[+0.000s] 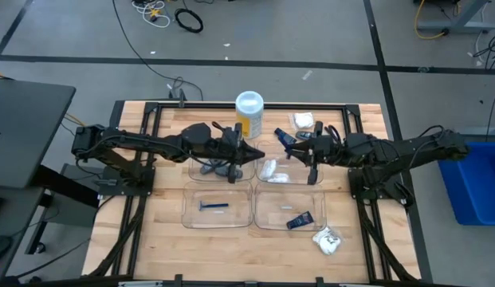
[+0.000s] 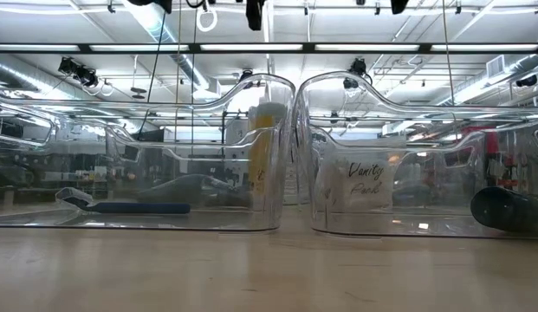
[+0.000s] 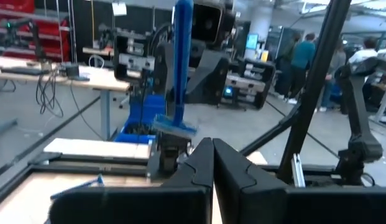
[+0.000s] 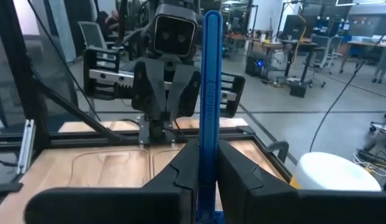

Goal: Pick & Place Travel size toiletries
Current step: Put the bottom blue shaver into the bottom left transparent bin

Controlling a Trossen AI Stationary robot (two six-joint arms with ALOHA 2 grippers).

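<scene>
Right gripper [image 4: 201, 163] above far-right clear plastic tray [image 1: 273, 148], fingers clamped on thin blue disposable razor [image 4: 211, 87], held upright. Left gripper [image 3: 212, 163] facing it, closed, empty. Open wood near table edge [image 1: 247, 255]. Packet label [image 2: 366, 179] reads "Vanity Pack".

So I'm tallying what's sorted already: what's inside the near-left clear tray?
In the near-left tray lies one blue razor, seen flat on the floor in the low view too. Nothing else shows in it. The arms do not cover it.
</scene>
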